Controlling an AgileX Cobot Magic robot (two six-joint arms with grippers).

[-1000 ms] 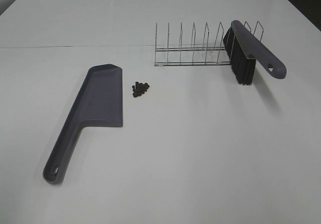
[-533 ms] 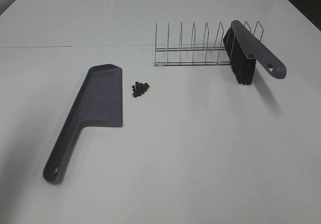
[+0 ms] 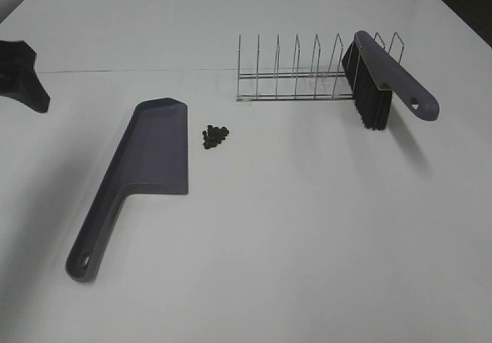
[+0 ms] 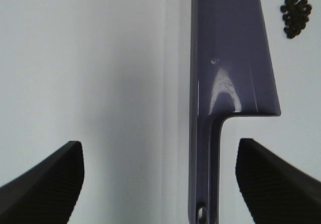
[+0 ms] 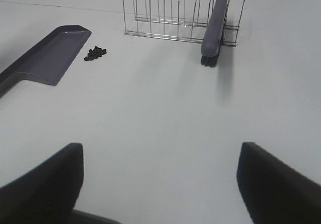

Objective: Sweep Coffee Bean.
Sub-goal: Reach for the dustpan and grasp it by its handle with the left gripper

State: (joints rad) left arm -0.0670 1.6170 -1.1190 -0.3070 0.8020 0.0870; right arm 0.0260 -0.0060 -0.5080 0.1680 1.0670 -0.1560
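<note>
Coffee bean (image 3: pixel 215 136) heaped on the white table (image 3: pixel 307 228), just beside the dustpan (image 3: pixel 154 151) but apart from it. Brush (image 3: pixel 384 78) resting against the wire rack (image 3: pixel 292 78), well apart from the heap. Left gripper (image 4: pixel 159 153) spread wide, dustpan handle showing between its 2 fingers. Right gripper (image 5: pixel 160 153) spread wide too, holding nothing.

Glossy plastic dustpan (image 4: pixel 228 58); wire rack (image 3: pixel 296 74).

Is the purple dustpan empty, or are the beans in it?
Empty. The dustpan is bare inside, and the coffee beans lie in a little pile on the table beside it.
</note>
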